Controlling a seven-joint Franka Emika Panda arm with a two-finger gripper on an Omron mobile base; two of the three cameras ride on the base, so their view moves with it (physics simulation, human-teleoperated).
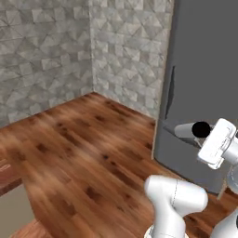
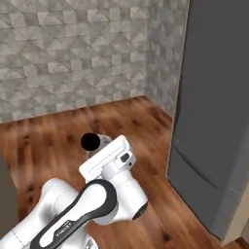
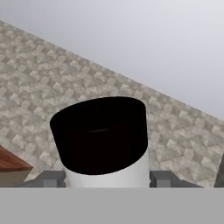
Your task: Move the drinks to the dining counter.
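Observation:
My gripper (image 3: 105, 180) is shut on one of the drinks, a tall pale-grey cylinder with a black cap (image 3: 103, 135). Its grey fingers (image 3: 164, 178) press on either side of the pale body. The cylinder (image 1: 188, 130) lies roughly level in the air above the wooden floor, black cap pointing back toward my base. My gripper (image 1: 208, 135) holds it well clear of the grey cabinet front. From the other side, the cylinder (image 2: 99, 141) sticks out of the gripper (image 2: 108, 147) toward the tiled wall. A reddish-brown top over a beige side (image 1: 5, 175) shows at the left edge; whether it is the dining counter I cannot tell.
A tall dark-grey cabinet or fridge (image 1: 204, 69) stands on the right, well clear of the hand. Grey tiled walls (image 2: 73, 53) meet in a corner ahead. Brown wooden floor (image 1: 83, 144) stretches wide between the base and the walls.

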